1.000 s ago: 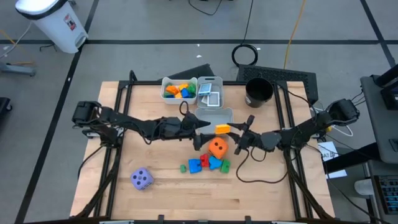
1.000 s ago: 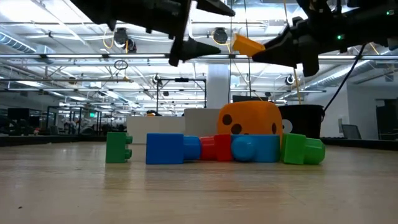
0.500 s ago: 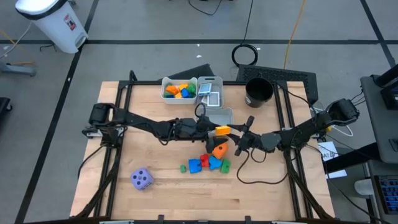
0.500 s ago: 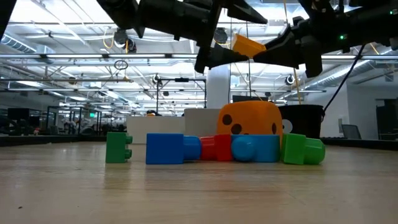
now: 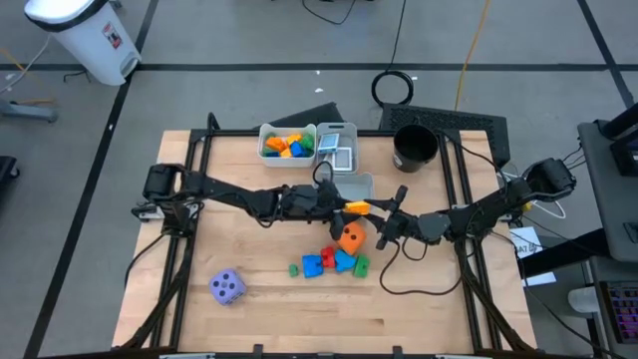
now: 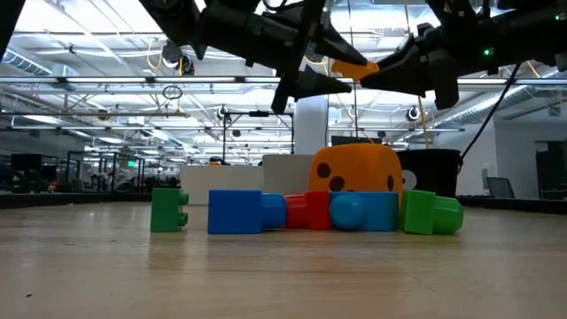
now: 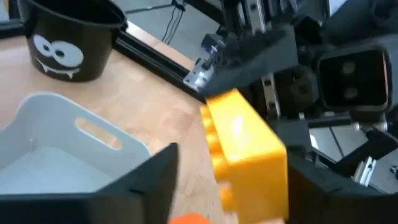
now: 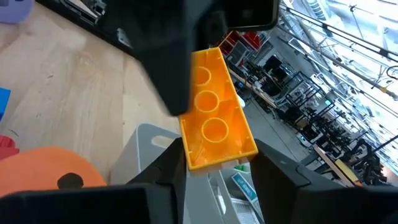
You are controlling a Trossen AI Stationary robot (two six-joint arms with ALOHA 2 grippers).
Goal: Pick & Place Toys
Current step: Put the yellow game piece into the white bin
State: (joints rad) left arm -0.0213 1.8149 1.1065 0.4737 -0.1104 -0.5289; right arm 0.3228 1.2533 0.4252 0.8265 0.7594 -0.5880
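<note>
Since the earlier frames the left arm had reached across the counter (image 5: 239, 319) from the left, and its left hand (image 5: 341, 206) had gone from wide open and short of the brick to closing in around the yellow brick (image 5: 357, 206), which was held in the air over the middle of the counter. In the left wrist view the fingers stood on either side of that brick but a gap showed beside it, so I could not tell whether they had gripped it yet. The right hand (image 5: 377, 217) had not shifted; it was clamped on the other end of the same brick, holding it above the orange die (image 5: 349, 237). I judged this a mid-air handover, with the brick about to pass to the left arm for the bins at the back. Nearest the camera side, the purple die (image 5: 227, 287) lay alone. Just past it the row of green, blue and red bricks (image 5: 330, 263) sat unchanged against the orange die. Farther back the empty grey bin (image 5: 351, 185), the bin of sorted bricks (image 5: 286, 144), the card bin (image 5: 337, 148) and the black cup (image 5: 415, 147) stood as before.
</note>
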